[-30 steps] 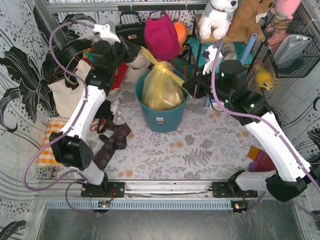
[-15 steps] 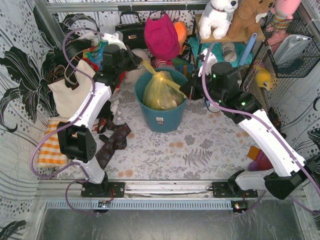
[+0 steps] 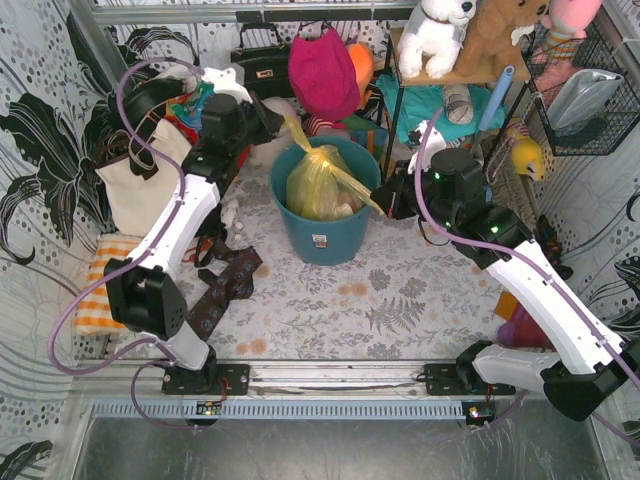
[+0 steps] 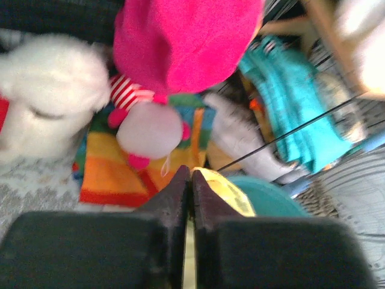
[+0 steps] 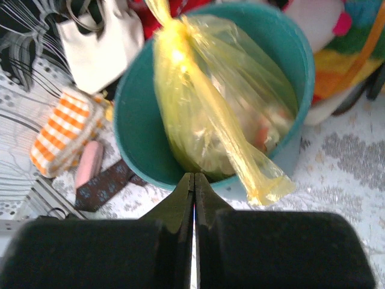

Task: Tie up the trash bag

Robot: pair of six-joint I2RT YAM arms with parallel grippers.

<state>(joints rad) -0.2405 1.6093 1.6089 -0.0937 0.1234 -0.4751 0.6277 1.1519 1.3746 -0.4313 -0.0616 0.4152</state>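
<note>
- The left gripper is clamped on a twisted tail of the trash bag. Yellow plastic shows between its fingers and just past their tips.
- From that gripper the tail slopes down to the bag's cinched neck.
- The bag sits in the teal bucket, just beyond and below the gripper.
- The right gripper is closed, finger against finger, with nothing seen between.
- Just right of its tips lies the loose end of the bag's other tail, draped over the bucket's near rim.
- Ahead of this gripper the bucket stands on the patterned tabletop.
</note>
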